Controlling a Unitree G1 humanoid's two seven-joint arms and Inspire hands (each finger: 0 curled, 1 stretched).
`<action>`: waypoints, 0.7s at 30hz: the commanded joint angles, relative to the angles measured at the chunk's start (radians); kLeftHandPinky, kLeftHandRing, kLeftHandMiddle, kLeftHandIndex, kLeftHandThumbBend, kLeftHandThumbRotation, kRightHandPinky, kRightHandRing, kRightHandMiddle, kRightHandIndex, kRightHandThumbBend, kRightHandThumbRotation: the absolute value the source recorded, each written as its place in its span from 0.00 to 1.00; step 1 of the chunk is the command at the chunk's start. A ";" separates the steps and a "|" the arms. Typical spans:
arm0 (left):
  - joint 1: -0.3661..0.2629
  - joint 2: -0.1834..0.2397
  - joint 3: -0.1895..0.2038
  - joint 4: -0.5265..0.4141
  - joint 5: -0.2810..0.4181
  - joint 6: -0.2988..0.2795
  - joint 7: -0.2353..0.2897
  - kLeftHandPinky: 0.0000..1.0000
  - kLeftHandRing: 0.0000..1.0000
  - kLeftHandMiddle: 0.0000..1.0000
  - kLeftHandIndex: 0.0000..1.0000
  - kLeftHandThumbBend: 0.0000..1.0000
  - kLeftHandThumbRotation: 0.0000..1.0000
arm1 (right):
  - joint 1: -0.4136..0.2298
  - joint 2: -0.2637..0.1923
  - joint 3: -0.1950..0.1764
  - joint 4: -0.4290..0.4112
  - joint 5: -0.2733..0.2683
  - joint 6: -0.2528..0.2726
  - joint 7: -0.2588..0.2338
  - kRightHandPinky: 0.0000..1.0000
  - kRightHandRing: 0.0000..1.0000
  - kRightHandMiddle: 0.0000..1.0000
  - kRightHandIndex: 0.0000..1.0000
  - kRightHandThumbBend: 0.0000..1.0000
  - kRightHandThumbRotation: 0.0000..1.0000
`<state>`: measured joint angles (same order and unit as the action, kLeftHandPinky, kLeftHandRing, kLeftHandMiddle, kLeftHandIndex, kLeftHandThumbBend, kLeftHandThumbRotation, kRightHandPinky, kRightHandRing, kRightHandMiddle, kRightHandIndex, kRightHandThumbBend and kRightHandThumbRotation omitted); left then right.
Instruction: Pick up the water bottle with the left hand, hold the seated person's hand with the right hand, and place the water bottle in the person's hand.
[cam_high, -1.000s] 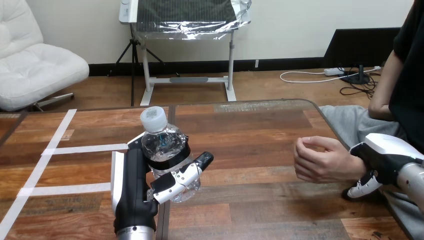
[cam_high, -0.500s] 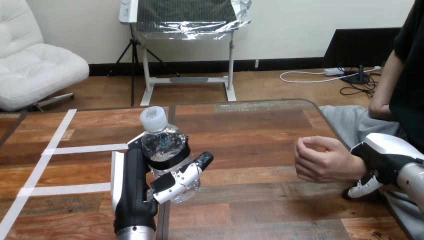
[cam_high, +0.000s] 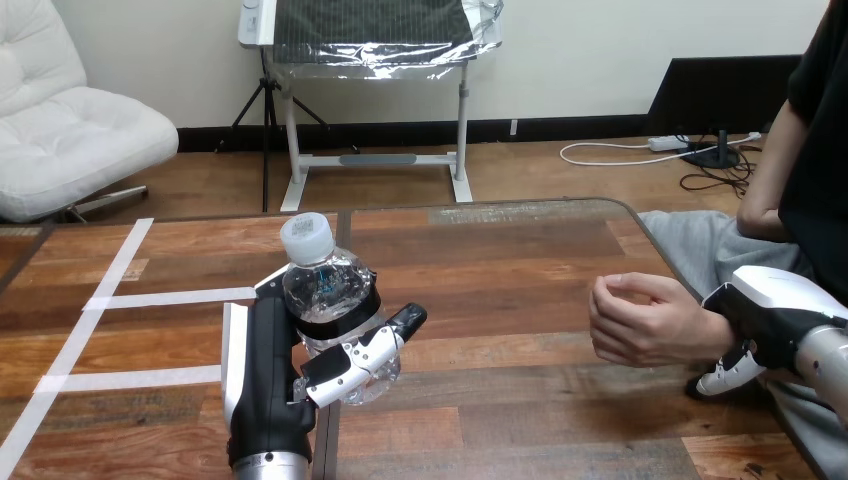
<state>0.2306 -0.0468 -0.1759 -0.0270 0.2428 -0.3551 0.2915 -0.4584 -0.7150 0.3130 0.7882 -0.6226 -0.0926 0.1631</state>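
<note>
A clear water bottle (cam_high: 325, 290) with a white cap and a dark label band stands upright in my left hand (cam_high: 265, 370), just left of the table's middle. That hand's thumb and fingers (cam_high: 360, 360) are curled round the bottle's lower half. The person's hand (cam_high: 640, 320) hovers loosely curled over the table's right edge, well apart from the bottle. My right hand (cam_high: 775, 305) wraps the person's wrist from behind, with its fingers (cam_high: 730, 372) curling underneath.
The wooden table (cam_high: 500, 300) has white tape lines (cam_high: 120, 300) across its left part and a dark seam down the middle. The person sits at the right edge. Bare wood lies between the bottle and the person's hand.
</note>
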 joint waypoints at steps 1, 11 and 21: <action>-0.062 -0.023 0.009 -0.034 0.004 -0.033 0.008 0.33 0.38 0.43 0.44 0.66 0.00 | -0.002 -0.005 -0.003 0.000 0.008 0.001 0.002 0.34 0.44 0.52 0.51 0.70 0.00; -0.061 -0.025 0.007 -0.041 0.004 -0.021 0.004 0.33 0.38 0.43 0.44 0.66 0.00 | -0.004 -0.008 -0.001 0.018 0.008 -0.036 -0.015 0.27 0.37 0.45 0.46 0.69 0.00; -0.066 -0.024 0.008 -0.038 0.004 -0.023 0.005 0.33 0.38 0.43 0.43 0.67 0.00 | 0.001 -0.009 -0.011 -0.001 0.011 -0.033 -0.019 0.27 0.36 0.44 0.46 0.68 0.00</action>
<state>0.2305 -0.0468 -0.1761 -0.0270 0.2433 -0.3551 0.2912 -0.4584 -0.7150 0.3130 0.7935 -0.6207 -0.1247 0.1588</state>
